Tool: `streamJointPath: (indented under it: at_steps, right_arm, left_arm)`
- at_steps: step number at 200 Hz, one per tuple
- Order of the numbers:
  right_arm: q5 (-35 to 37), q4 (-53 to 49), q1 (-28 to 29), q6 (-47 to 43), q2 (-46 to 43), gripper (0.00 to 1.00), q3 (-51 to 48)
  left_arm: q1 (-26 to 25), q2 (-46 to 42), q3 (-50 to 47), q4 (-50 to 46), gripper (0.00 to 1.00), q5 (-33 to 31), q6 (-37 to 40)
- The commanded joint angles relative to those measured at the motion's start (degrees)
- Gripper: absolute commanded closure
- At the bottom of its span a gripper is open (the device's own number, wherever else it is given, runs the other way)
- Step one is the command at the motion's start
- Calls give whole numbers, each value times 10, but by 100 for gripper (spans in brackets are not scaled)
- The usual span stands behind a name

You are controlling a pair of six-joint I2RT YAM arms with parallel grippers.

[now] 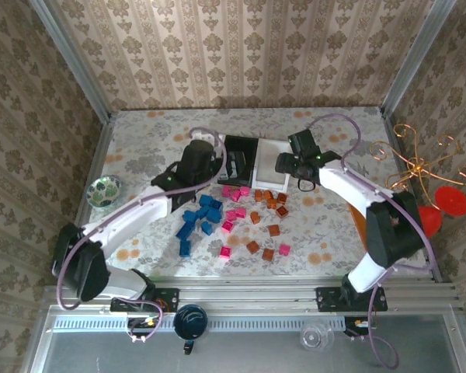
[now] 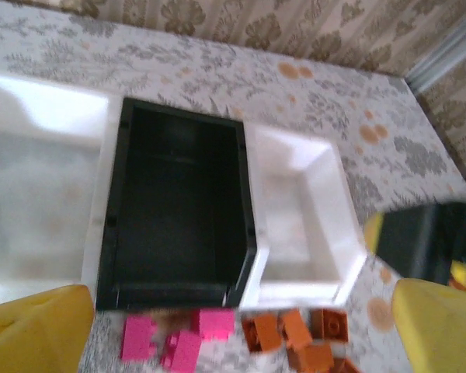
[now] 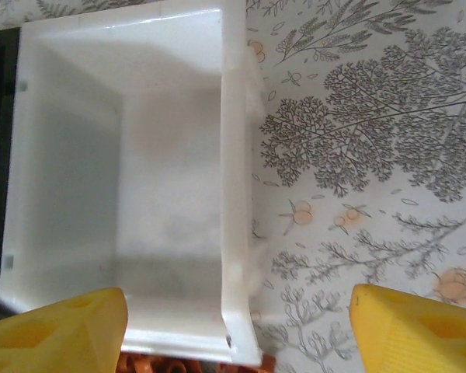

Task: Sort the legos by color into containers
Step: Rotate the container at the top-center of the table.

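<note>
Three trays stand side by side at the back: a white one point(image 2: 39, 194), a black one point(image 2: 179, 210) and a second white one point(image 2: 295, 210), all bare inside. Blue legos point(image 1: 202, 216), pink legos point(image 1: 233, 208) and orange-brown legos point(image 1: 268, 210) lie loose on the table in front of them. My left gripper point(image 2: 237, 330) hangs open above the left side of the black tray point(image 1: 237, 159). My right gripper point(image 3: 237, 334) is open, straddling the near right corner of the right-hand white tray point(image 3: 124, 179).
A green bowl point(image 1: 105, 190) sits at the left table edge. A copper wire stand point(image 1: 419, 159) and red pieces point(image 1: 450, 200) stand at the right. A teal cup point(image 1: 190, 320) and a clear glass point(image 1: 316, 336) rest in front of the arm bases.
</note>
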Motion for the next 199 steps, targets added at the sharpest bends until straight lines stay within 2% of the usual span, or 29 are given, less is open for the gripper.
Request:
streamJointPath:
  at_steps: [1, 27, 64, 90, 136, 181, 190, 199]
  right_arm:
    - [-1, -29, -6, 2, 54, 27, 38]
    - [-15, -37, -11, -16, 110, 38, 81]
    - [-19, -55, -19, -48, 145, 55, 124]
    - [-19, -74, -23, -74, 174, 67, 162]
    - [-16, -130, -25, -115, 223, 83, 234]
    - [-5, -151, -34, -138, 244, 83, 278]
    - [-7, -153, -35, -140, 244, 78, 283]
    - [-8, -154, -35, -140, 242, 67, 284]
  left_arm:
    - [-10, -59, -60, 13, 0, -13, 30]
    - [-22, -134, -120, 7, 0, -19, 33]
    - [-28, -211, -162, -20, 0, -29, 33]
    - [-28, -232, -173, -29, 0, -29, 35]
    - [-27, -233, -179, -30, 0, -31, 44]
    - [-23, -226, -180, -26, 0, -25, 49]
    - [-22, -225, -180, -26, 0, -23, 49]
    - [-21, -222, -180, -24, 0, -20, 50]
